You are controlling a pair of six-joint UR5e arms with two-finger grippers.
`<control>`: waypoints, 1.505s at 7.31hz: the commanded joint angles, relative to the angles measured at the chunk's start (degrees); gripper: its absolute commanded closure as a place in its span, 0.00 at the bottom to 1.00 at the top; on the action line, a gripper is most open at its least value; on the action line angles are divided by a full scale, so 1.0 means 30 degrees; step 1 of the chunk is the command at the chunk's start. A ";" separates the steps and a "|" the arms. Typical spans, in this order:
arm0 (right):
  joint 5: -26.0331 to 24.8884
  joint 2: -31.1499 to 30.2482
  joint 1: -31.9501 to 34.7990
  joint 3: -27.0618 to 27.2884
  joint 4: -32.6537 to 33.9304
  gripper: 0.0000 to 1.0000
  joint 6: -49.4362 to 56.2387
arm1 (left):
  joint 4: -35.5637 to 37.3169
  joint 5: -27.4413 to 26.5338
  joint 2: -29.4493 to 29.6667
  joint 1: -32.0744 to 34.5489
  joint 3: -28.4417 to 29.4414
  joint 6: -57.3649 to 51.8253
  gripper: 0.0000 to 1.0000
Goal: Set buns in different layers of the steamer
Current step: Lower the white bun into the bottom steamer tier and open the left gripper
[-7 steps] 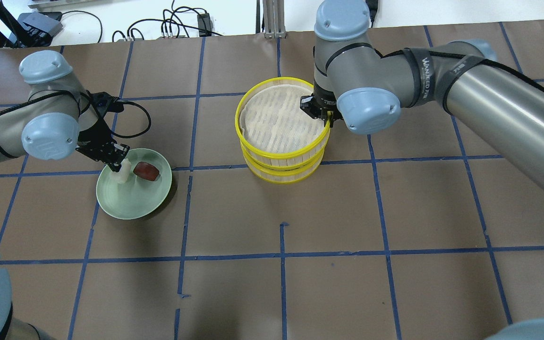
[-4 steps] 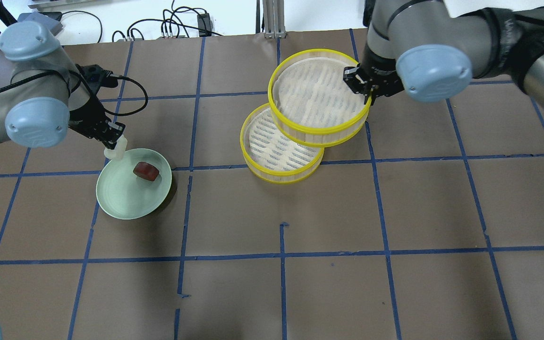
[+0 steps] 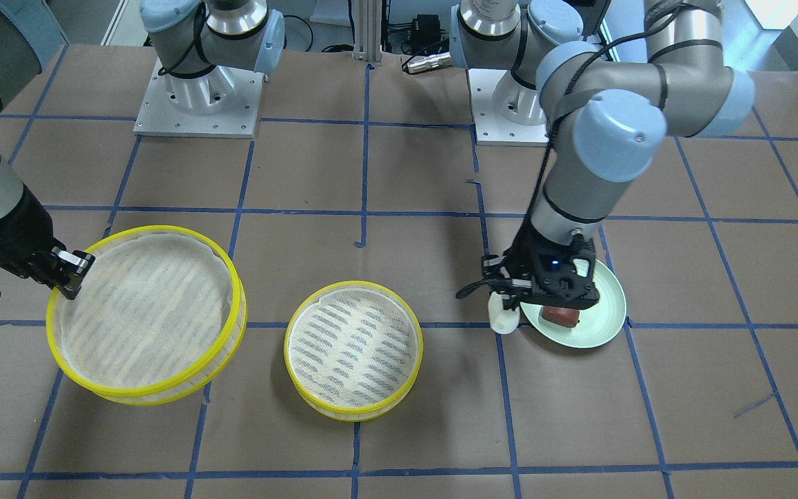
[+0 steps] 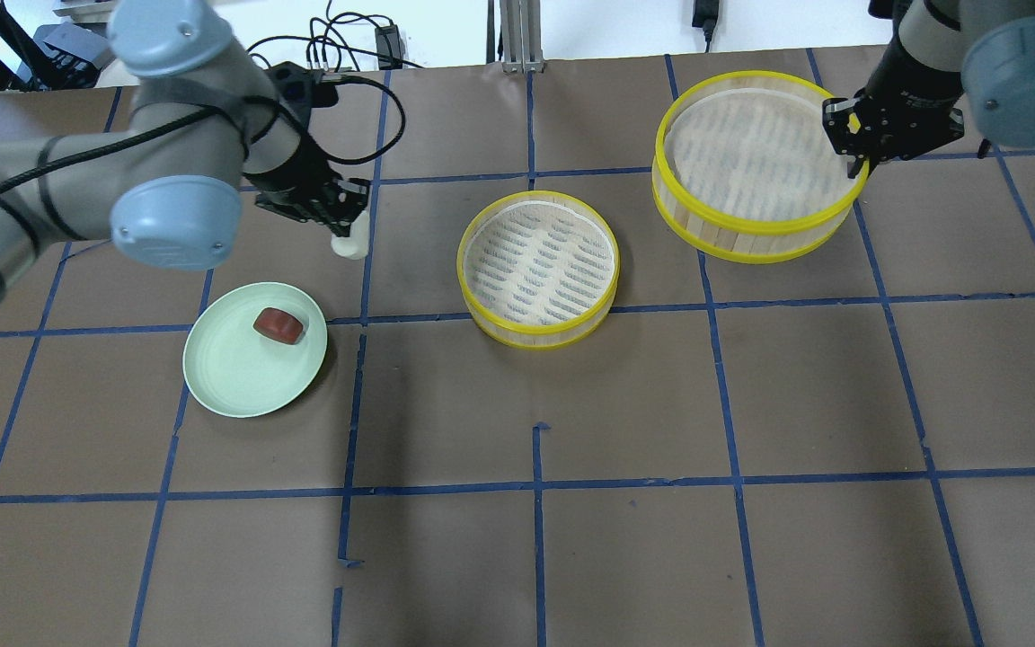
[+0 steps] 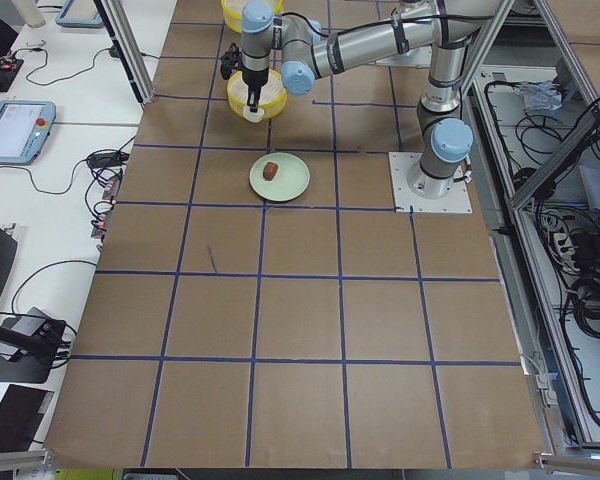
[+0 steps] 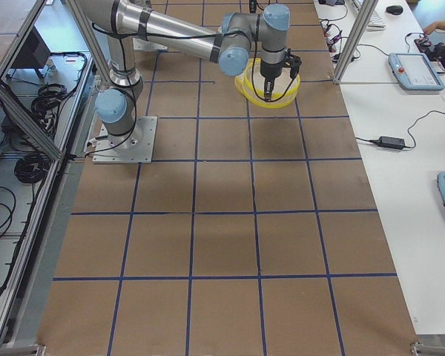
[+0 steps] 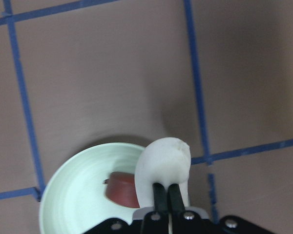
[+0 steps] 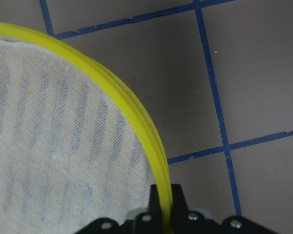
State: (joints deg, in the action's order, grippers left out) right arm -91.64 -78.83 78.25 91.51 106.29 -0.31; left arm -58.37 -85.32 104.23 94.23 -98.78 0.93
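Tool [image 7: 167, 191] pinches white bun [image 7: 163, 158]; green dish [image 7: 71, 195] w/ red bun [image 7: 120, 190] behind.

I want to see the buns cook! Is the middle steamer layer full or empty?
Empty: nothing lies in the layer. The left end effector holds the white bun; the brown bun lies on the plate.

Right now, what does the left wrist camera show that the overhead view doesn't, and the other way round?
Only the left wrist view: the left gripper up close, its fingers pinched into the white bun. Only the overhead: one steamer tier standing alone, and the right gripper shut on the rim of the other steamer tier, set apart from it. Both: the white bun in the left gripper, and the reddish-brown bun lying on the pale green dish.
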 commanded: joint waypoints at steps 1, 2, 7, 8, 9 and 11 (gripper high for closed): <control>-0.0039 -0.0090 -0.0186 0.0403 -0.0185 0.89 0.0482 | 0.4169 0.0169 0.2421 0.3296 0.0436 0.4044 0.98; -0.0039 -0.0090 -0.0186 0.0403 -0.0156 0.90 0.0483 | 0.5381 0.0373 0.3565 0.3712 0.0757 0.5069 0.98; -0.0010 -0.0061 0.1009 0.0433 0.0018 0.90 -0.0711 | 0.4960 0.1459 0.2968 0.3690 0.1170 0.4823 0.00; 0.0048 -0.0148 0.1480 0.0288 0.0049 0.90 -0.1821 | 0.3213 0.1256 0.2178 0.2469 0.1141 0.2090 0.00; 0.0048 0.0055 0.2702 0.0402 0.0078 0.90 -0.3775 | 0.1050 0.1283 0.1097 0.0107 0.1141 -0.0229 0.00; 0.0078 0.0987 0.4638 0.0229 0.0517 0.90 -0.7035 | -0.1629 0.1167 -0.0141 -0.3620 0.0500 -0.4977 0.00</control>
State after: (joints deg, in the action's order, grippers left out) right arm -91.41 -77.74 88.42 92.45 107.27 -15.88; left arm -58.44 -81.58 105.93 90.28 -96.16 -5.29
